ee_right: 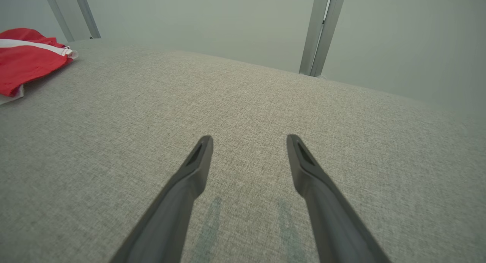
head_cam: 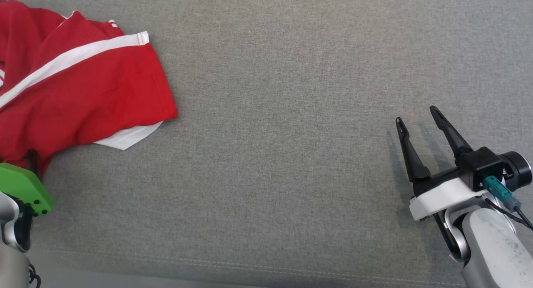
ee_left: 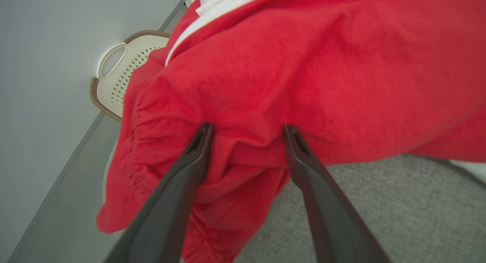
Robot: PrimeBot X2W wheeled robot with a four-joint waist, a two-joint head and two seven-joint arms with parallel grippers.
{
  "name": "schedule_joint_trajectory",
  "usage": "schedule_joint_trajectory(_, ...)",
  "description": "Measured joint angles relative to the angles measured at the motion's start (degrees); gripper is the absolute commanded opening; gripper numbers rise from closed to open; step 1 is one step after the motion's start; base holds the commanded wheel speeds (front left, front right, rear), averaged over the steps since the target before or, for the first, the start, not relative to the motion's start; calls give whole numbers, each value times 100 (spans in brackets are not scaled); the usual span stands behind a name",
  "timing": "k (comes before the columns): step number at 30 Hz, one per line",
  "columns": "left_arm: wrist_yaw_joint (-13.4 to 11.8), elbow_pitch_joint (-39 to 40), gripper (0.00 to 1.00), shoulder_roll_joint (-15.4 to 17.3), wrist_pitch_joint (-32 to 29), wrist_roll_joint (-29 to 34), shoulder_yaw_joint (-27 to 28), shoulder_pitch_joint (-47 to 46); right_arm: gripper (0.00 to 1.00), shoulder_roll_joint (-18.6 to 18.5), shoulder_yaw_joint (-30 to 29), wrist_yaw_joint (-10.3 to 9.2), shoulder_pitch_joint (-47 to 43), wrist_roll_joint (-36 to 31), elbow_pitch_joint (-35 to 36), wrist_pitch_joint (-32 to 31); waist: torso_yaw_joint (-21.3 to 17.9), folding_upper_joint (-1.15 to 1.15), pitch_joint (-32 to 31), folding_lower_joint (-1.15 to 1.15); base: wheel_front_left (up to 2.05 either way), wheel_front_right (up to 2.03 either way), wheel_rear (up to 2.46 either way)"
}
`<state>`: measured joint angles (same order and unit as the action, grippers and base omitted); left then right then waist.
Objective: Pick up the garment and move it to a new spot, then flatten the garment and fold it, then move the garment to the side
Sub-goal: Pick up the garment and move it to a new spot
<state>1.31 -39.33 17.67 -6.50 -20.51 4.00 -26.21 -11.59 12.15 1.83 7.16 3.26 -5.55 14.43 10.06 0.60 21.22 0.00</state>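
Left gripper point(ee_left: 246, 132) is spread wide, its fingertips straddling a bunched fold of the red garment point(head_cam: 75, 92) without pinching it. That garment lies crumpled at ten o'clock on the grey cushion point(head_cam: 270, 134), its white stripe running from eight to two o'clock. Right gripper point(head_cam: 416, 115) hangs unclenched at four o'clock, well apart.

right claw point(head_cam: 417, 115): two long black fingers point(head_cam: 410, 150), white bracket point(head_cam: 441, 196), teal connector point(head_cam: 499, 192), grey forearm point(head_cam: 491, 246); left wrist green cover point(head_cam: 21, 188)

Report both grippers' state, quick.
Left gripper: open, fingers astride a bunch of the red garment, not clamped on it.
Right gripper: open, holding nothing.
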Motion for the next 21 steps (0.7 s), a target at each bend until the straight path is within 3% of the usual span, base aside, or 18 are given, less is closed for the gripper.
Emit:
schedule_joint_trajectory(1, -33, -65, 0, -23, -1, -11, 12, -16, 100, 1, -20, -5, 2, 1, -18, 0, -27, 0, 16, 0, 0, 0, 0)
schedule_joint_trajectory(11, -98, 92, 0, -85, 487, 98, -68, -232, 100, 79, -101, -88, 0, 24, -130, 0, -45, 0, -154, 0, 0, 0, 0)
schedule_joint_trajectory(21, 382, 1161, 0, -437, 899, 427, -948, -788, 100, 287, 14, -34, -24, 77, -238, 0, 47, 0, -460, 0, 0, 0, 0)
